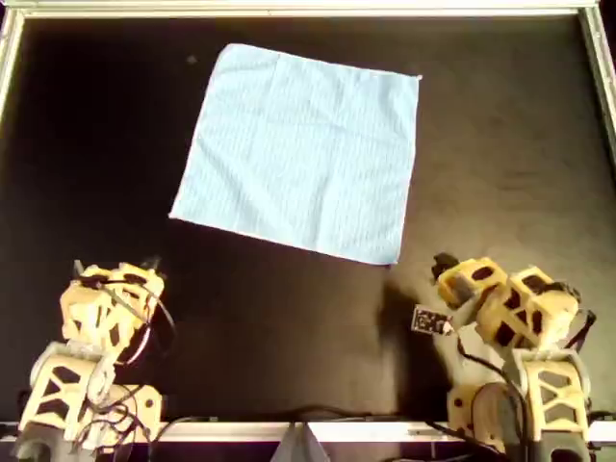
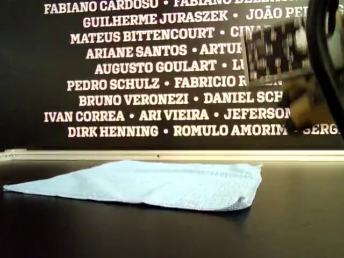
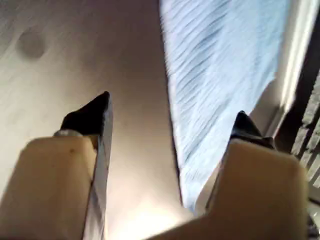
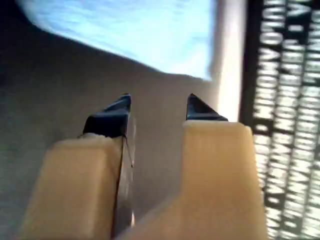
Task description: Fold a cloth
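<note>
The light-blue cloth (image 1: 303, 154) lies spread flat on the black table, slightly turned, in the upper middle of the overhead view. The exterior view shows the cloth (image 2: 156, 185) low and flat. My left gripper (image 1: 117, 268) sits at the overhead view's lower left, well short of the cloth's near corner; in its wrist view the left gripper (image 3: 172, 112) is wide open and empty, with the cloth (image 3: 220, 65) ahead. My right gripper (image 1: 445, 268) is at the overhead view's lower right, just below the cloth's near edge. The right gripper (image 4: 159, 105) is open and empty, the cloth (image 4: 130, 27) beyond it.
A pale metal rail (image 1: 289, 10) frames the black table (image 1: 289, 318). A dark wall with white names (image 2: 134, 67) stands behind the far rail. A blurred arm with a patterned tag (image 2: 274, 51) fills the exterior view's upper right.
</note>
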